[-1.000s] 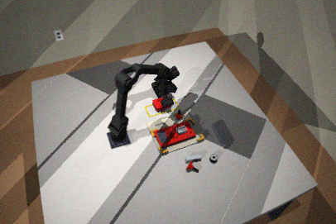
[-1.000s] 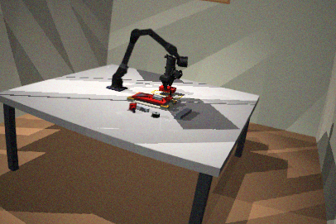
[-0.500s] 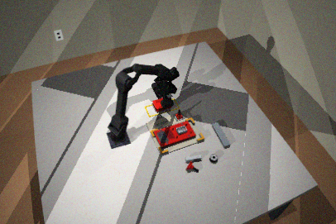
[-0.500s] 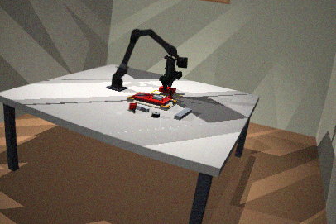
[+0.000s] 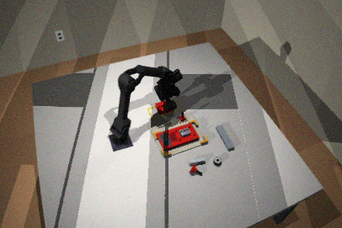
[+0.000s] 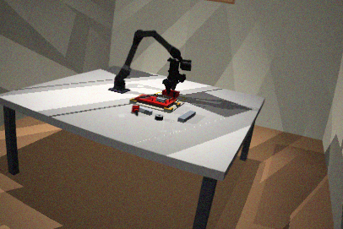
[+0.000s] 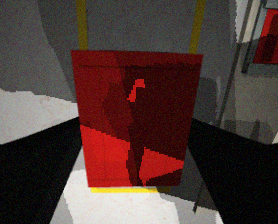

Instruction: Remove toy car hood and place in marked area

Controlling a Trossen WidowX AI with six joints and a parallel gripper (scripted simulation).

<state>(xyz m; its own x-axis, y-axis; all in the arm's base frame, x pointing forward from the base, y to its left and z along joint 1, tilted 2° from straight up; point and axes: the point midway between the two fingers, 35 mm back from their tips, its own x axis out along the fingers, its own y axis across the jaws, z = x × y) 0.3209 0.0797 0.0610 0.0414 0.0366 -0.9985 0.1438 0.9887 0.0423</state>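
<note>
Gripper (image 5: 168,106) (image 6: 170,90) (image 7: 135,122), one, black: closed on the red hood (image 5: 160,107) (image 6: 171,94) (image 7: 132,120), a finger at either side edge — a grip that leaves the broad face level and the underside free for setting down.

Hood, one, red, flat: held over the marked area (image 5: 149,112) (image 7: 196,30), whose yellow outline shows beyond its far edge and just past its near edge in the wrist view. The placing seems lined up lengthwise; whether the hood touches the table (image 5: 114,181) (image 6: 93,110) cannot be told.

Toy car, one, red (image 5: 173,137) (image 6: 153,100): hood off, beside the marked area, between yellow corner pieces (image 5: 205,140) (image 6: 169,108) that probably keep it from sliding.

Next, by judgement: lower whatever gap remains, open evenly, rise straight — a finger dragging on an edge could skew the hood across the line.
</note>
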